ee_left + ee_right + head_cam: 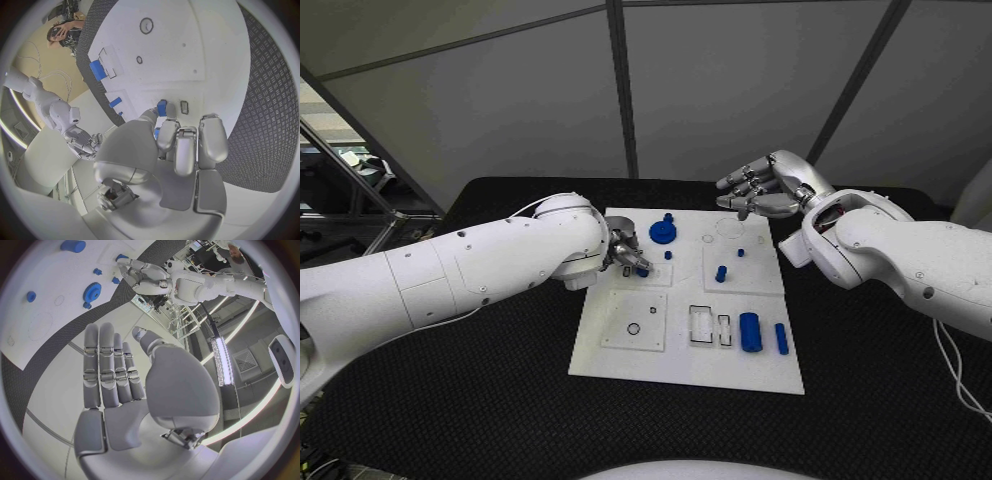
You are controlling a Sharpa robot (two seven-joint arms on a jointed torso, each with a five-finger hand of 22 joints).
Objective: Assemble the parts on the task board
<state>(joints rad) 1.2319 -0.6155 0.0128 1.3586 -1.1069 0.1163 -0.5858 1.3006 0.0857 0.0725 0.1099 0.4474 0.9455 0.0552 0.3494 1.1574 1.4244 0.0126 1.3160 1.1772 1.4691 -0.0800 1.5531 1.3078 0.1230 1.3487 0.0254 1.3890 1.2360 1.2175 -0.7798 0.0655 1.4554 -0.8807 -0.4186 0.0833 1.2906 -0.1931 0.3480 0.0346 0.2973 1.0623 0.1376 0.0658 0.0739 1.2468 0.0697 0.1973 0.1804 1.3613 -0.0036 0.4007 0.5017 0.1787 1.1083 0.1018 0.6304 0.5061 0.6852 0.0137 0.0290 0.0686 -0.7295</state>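
Left robot hand (626, 256) low over the task board (678, 372), near its left-middle; fingers curled round a small blue peg (162, 108), looks pinched between thumb and finger, though partly hidden. Right robot hand (764, 187) raised above the board's far right corner, released, fingers straight and holding nothing. Blue gear (662, 232) stands on the far side of the board; blue cylinder (750, 331) lies near the right front. Black surface (473, 400) under the board.

A black table (473, 400) carries the white task board (625, 365).
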